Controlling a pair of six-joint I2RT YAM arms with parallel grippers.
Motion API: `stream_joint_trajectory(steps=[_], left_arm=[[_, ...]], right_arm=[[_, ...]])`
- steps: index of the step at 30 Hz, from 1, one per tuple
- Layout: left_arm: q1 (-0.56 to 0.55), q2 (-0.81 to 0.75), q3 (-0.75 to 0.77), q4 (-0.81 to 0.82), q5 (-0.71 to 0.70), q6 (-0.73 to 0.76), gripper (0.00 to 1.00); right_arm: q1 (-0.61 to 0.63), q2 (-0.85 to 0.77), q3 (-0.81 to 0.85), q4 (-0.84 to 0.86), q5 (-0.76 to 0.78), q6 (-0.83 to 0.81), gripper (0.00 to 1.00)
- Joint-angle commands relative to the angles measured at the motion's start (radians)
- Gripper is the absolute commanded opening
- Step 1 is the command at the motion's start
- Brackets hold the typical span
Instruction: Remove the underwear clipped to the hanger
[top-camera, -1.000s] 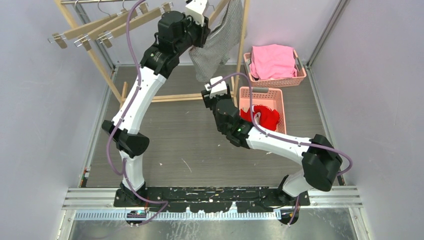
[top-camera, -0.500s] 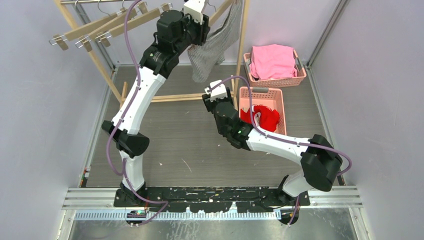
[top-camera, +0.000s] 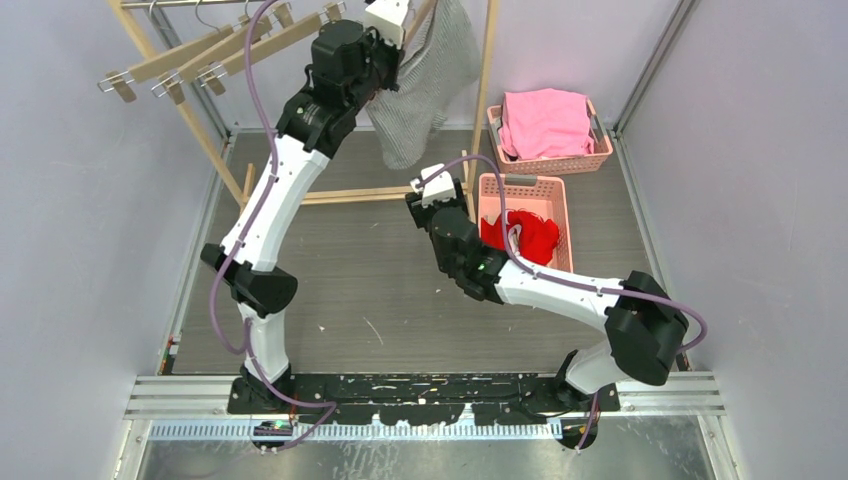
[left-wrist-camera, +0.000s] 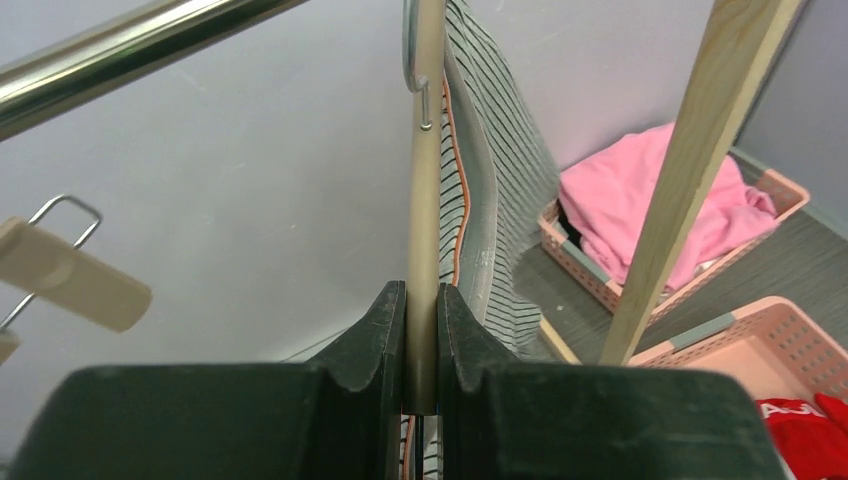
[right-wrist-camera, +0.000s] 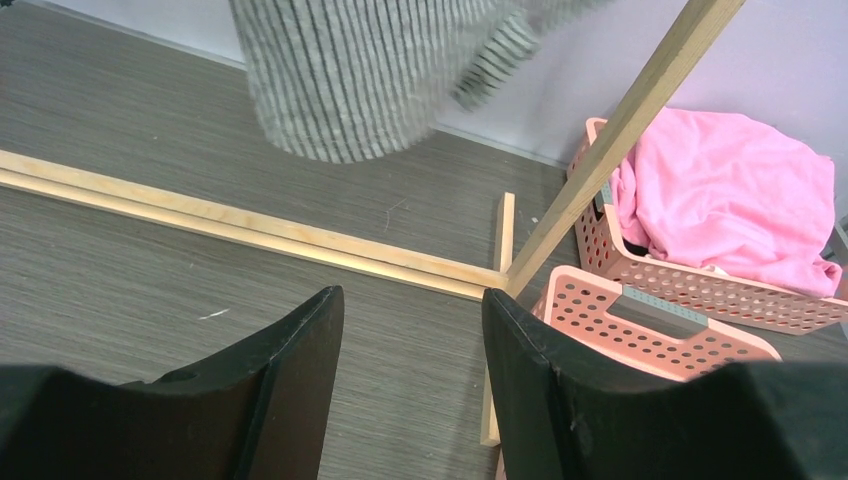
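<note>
The grey-and-white striped underwear (top-camera: 425, 85) hangs clipped to a wooden hanger (left-wrist-camera: 421, 150) on the rack's top rail. My left gripper (top-camera: 393, 35) is raised there. In the left wrist view it (left-wrist-camera: 421, 295) is shut on the hanger's wooden bar, with the striped cloth (left-wrist-camera: 495, 200) just behind it. My right gripper (top-camera: 428, 192) is open and empty, low over the floor below the cloth. Its wrist view (right-wrist-camera: 412, 300) shows the striped hem (right-wrist-camera: 340, 80) above. The red underwear (top-camera: 522, 235) lies in the near pink basket (top-camera: 520, 185). The cream piece is out of view.
A far pink basket (top-camera: 590, 160) holds pink cloth (top-camera: 545, 120). Several empty wooden clip hangers (top-camera: 200, 55) hang at the top left. The rack's wooden upright (top-camera: 483, 95) and floor bar (right-wrist-camera: 250, 230) stand between my right gripper and the baskets. Grey walls close both sides.
My left gripper has moved slightly left with the hanger, and the striped underwear has swung and hangs more spread out. The right arm has barely moved.
</note>
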Motion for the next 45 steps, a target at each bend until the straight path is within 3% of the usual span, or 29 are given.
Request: stream_joint_trajectory(steps=[1,10,21,29,36,45], left_arm=[[0.000,-0.113,-0.005,0.006,-0.106,0.071,0.06],[0.014,-0.229,-0.125,0.033,-0.172,0.119,0.00],[0.025,-0.310,-0.193,0.092,-0.134,0.099,0.00],[0.024,-0.436,-0.387,0.108,-0.102,0.040,0.00],[0.024,-0.625,-0.613,-0.025,-0.058,-0.059,0.00],[0.024,-1.036,-0.949,-0.116,0.076,-0.144,0.00]], right_arm=[[0.008,-0.050,-0.012,0.032,0.021,0.030,0.59],[0.016,-0.057,-0.024,0.023,0.023,0.050,0.59],[0.018,-0.078,-0.053,0.034,0.042,0.054,0.60],[0.018,-0.084,-0.055,0.029,0.048,0.056,0.60],[0.018,-0.116,-0.062,0.033,0.069,0.048,0.60],[-0.032,-0.191,-0.075,-0.018,0.058,0.074,0.63]])
